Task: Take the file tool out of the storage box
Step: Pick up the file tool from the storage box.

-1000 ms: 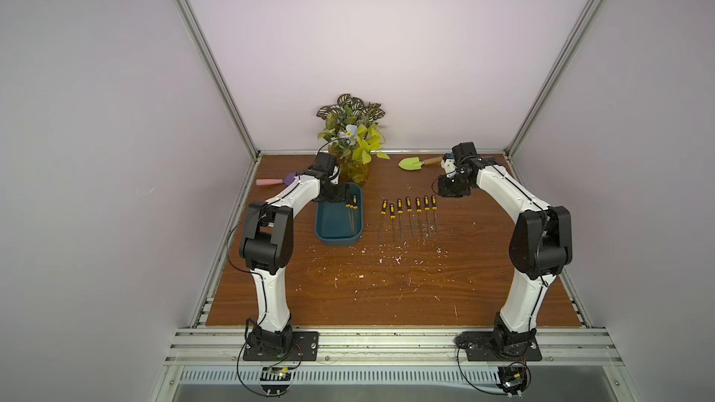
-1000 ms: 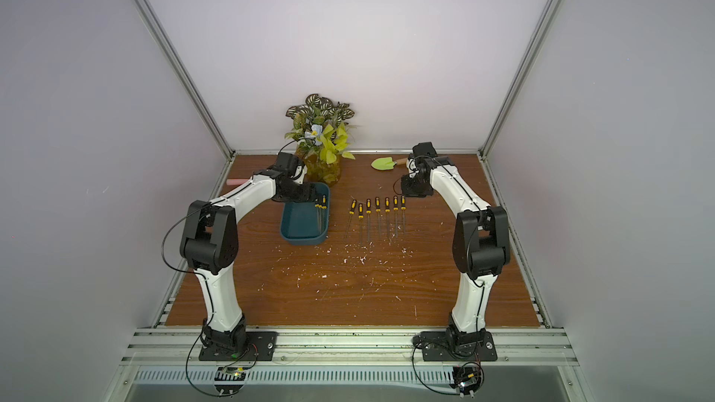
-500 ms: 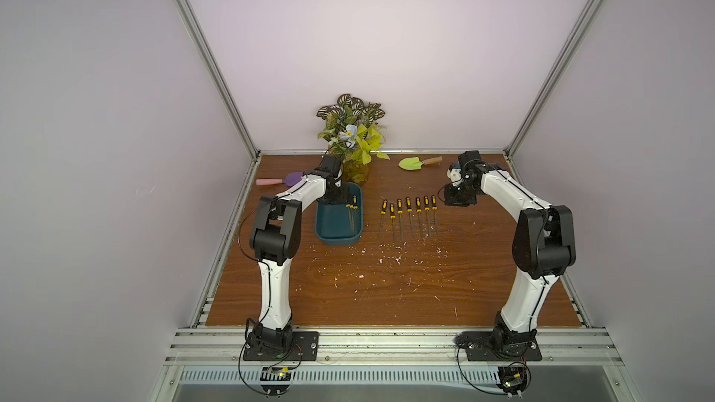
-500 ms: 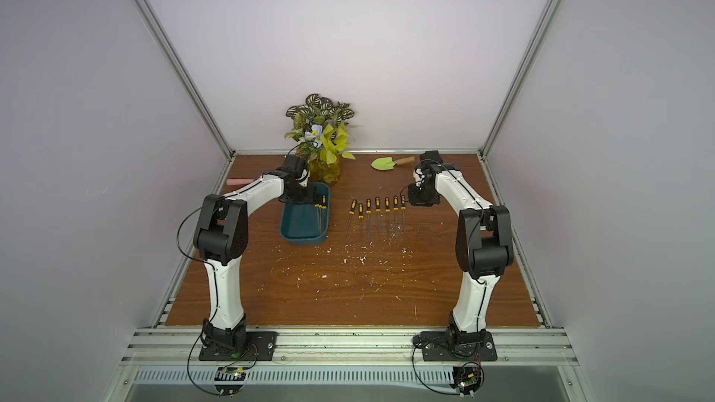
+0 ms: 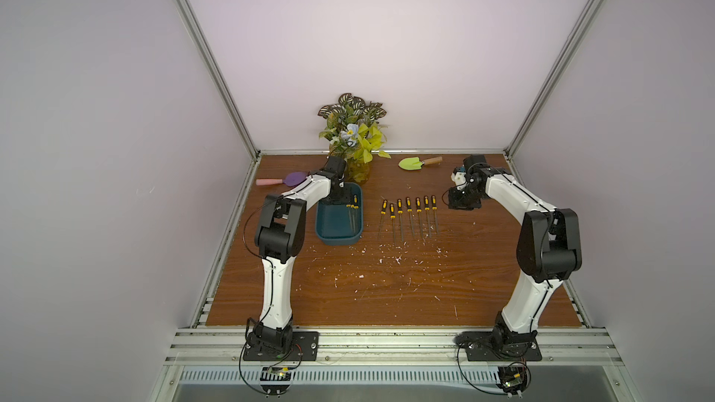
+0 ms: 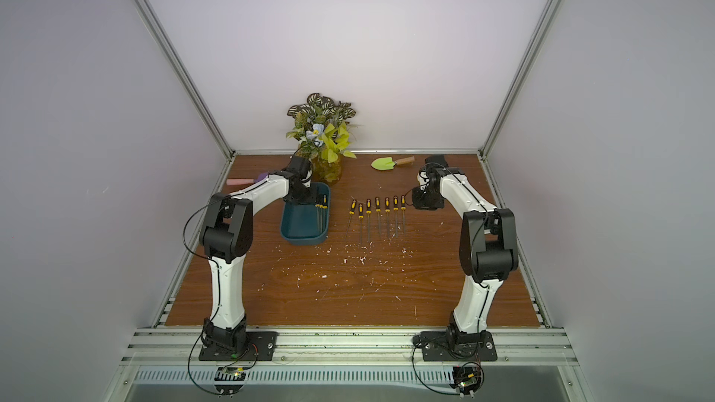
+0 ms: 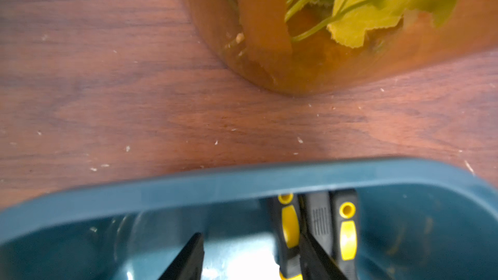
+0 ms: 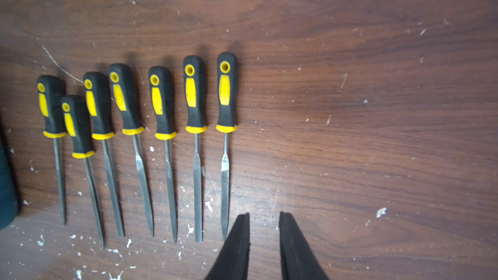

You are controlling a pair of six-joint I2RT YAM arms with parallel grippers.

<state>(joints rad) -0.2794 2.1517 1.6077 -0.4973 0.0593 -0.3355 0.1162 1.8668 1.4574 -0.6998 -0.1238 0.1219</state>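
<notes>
- White shells and black joint housings on left arm (image 5: 276,291) and right arm (image 5: 522,303).
- Thin black cables (image 5: 244,233) loop alongside.
- Black, screwed base plates (image 5: 305,346).
- Black tapered fingers (image 8: 237,249) on right tool (image 8: 262,216).

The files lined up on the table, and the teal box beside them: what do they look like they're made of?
File handles: black rubbery-looking grip, matte and ribbed, with glossy yellow plastic inlays. File blades: bare grey metal, probably steel, with a dull sheen. Storage box: moulded teal plastic, smooth with soft highlights on its rounded rim.
</notes>
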